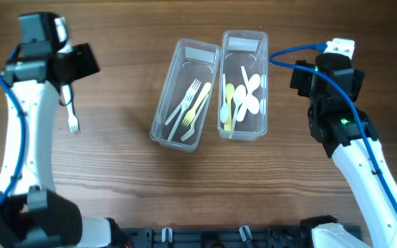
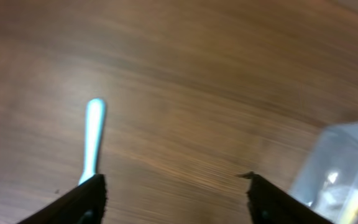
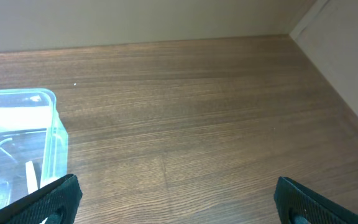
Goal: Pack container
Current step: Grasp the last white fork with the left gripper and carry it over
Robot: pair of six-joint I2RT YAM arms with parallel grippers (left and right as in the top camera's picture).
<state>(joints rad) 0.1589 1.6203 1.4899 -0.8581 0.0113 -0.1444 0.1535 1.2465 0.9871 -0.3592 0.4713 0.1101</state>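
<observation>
Our left pincer (image 2: 174, 180) is spread wide and holds nothing, the white plastic fork (image 1: 72, 114) lying on the wooden desk (image 1: 116, 179) beside one finger. Our right pincer (image 3: 176, 183) gapes empty near the clear rectangular plastic tub of spoons (image 1: 243, 58), beside the matching tub of forks (image 1: 193, 67).

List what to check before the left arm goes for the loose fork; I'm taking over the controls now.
1. Left gripper open: ok, jaws stand apart.
2. White fork centred between the jaws: not ok, its handle lies at one jaw, not in the gap.
3. Fork container has room: ok, bare floor shows.
4. Right gripper out of the way: ok, open, empty, beyond the spoon container.
</observation>
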